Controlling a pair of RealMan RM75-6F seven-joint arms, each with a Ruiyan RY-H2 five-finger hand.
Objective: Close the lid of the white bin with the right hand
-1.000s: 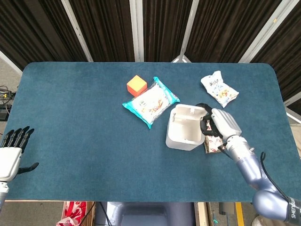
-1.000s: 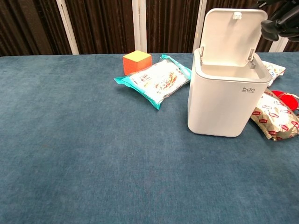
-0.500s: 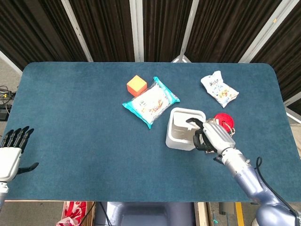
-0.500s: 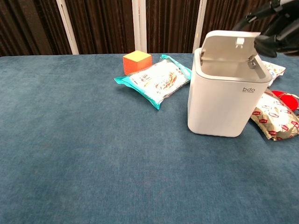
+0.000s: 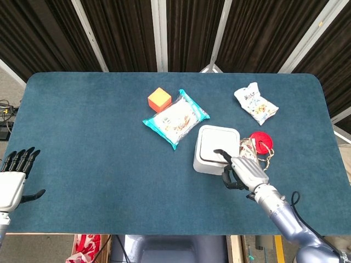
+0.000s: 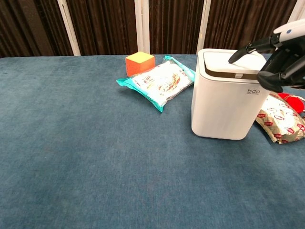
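Lid of the white plastic bin [image 5: 215,148] came down nearly shut; right hand [image 5: 242,171] was over its near-right corner.

Half a second before, the flip lid [image 6: 232,62] stood part-raised; a second before, fully upright. It now stood slightly open on the bin body, near table centre-right on the blue cloth table [image 5: 98,142]. One finger [image 6: 245,50] of the right hand reached out with its tip on or just above the lid top; contact could not be told. Other fingers curled in, holding nothing. The hand had drawn back toward the robot. Left hand [image 5: 13,176] unchanged at the near-left table edge, fingers straight and close together. The orange cube [image 5: 159,99], teal snack packet [image 5: 175,118], white pouch [image 5: 255,103], red round object [image 5: 261,140] and patterned wrapper [image 6: 281,123] beside the bin had not moved.
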